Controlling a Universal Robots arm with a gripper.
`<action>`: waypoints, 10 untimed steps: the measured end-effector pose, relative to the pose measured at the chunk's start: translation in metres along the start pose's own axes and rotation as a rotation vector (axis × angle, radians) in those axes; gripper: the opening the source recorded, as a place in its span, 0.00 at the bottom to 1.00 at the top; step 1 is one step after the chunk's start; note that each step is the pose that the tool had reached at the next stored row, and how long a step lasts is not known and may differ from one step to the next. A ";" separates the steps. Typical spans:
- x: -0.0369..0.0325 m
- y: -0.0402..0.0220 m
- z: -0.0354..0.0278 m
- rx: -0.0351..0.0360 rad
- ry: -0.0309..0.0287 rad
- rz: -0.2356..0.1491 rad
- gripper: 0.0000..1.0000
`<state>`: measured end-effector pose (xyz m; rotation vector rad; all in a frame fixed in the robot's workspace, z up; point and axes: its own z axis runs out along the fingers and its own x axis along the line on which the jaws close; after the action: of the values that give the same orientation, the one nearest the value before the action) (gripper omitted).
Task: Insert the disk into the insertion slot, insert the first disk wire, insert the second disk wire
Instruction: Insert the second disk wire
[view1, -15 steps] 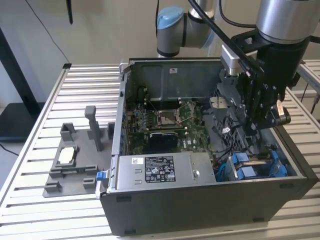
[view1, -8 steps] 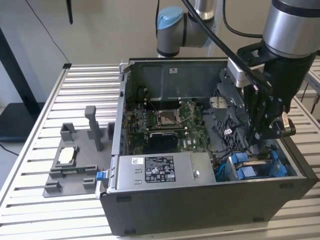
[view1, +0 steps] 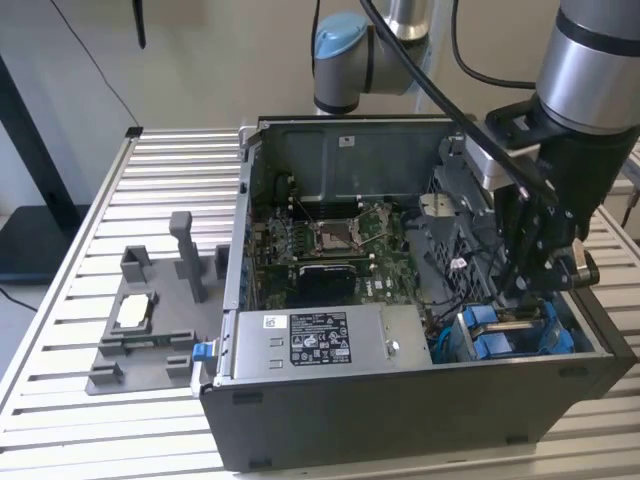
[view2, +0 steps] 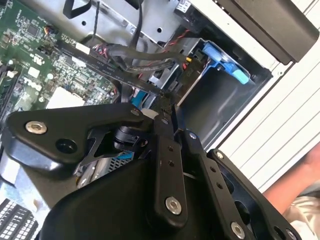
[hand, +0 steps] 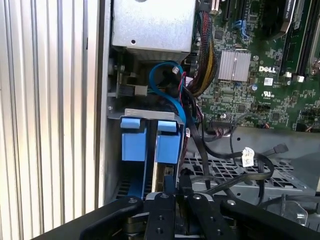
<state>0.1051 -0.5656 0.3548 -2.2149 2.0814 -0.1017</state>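
Note:
In the exterior view my gripper (view1: 520, 288) reaches down into the open computer case at its right end, just above the insertion slot (view1: 590, 345). The disk (hand: 159, 175) sits in that slot (hand: 150, 114), in its blue carrier (hand: 167, 145) whose tabs (view1: 482, 320) show at the top. The fingertips (hand: 171, 176) stand close together right over the disk's end. In the second wrist view my gripper (view2: 165, 102) pinches the end of a flat black disk wire (view2: 100, 62), beside the blue tab (view2: 225, 62). Black wires (hand: 200, 150) run from the motherboard toward the fingers.
The grey power-supply box (view1: 320, 340) lies along the case's front wall, next to the slot. The motherboard (view1: 340, 245) fills the case floor. A blue cable (hand: 165, 85) loops above the carrier. A grey fixture (view1: 150, 320) stands on the slatted table (view1: 70, 400). A person's hand (view2: 300, 200) is nearby.

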 end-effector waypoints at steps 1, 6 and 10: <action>0.0007 -0.0009 0.0015 -0.0015 -0.0002 0.000 0.16; 0.0021 -0.0018 0.0078 -0.0047 -0.0003 0.007 0.16; 0.0021 -0.0014 0.0114 -0.0043 0.0014 0.032 0.16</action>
<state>0.1079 -0.5673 0.3436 -2.1833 2.1191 -0.0964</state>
